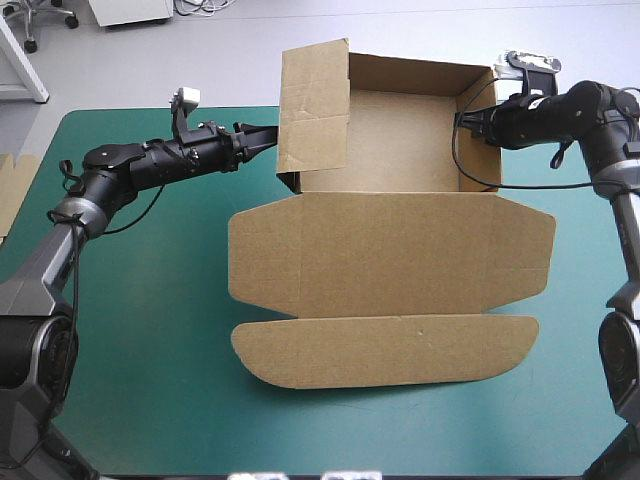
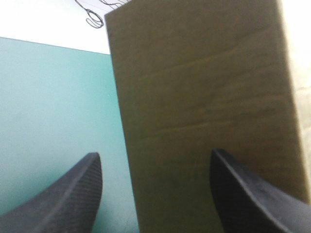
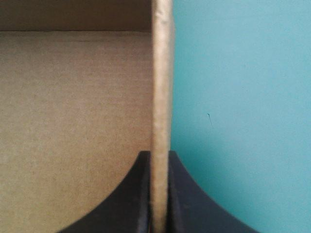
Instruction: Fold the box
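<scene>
One brown box [image 1: 390,250] sits mid-surface [image 1: 150,330], tray walls raised, lid flat. The right pincer [image 3: 159,156] is clenched on its right wall. The left pincer [image 2: 155,158] stands released, the upright left flap's edge between its fingers. One spare board edge [image 1: 12,190] lies at the surface's left edge.

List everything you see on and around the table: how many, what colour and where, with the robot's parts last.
box: one, brown, mid-table; walls raised at the far side, lid flat toward the near edge.
table cover: one, teal-green, under everything.
spare board: one edge, brown, at the table's left edge.
left gripper: one, black fingers open, outside the box's left wall.
right gripper: one, black fingers shut on the box's right wall.
</scene>
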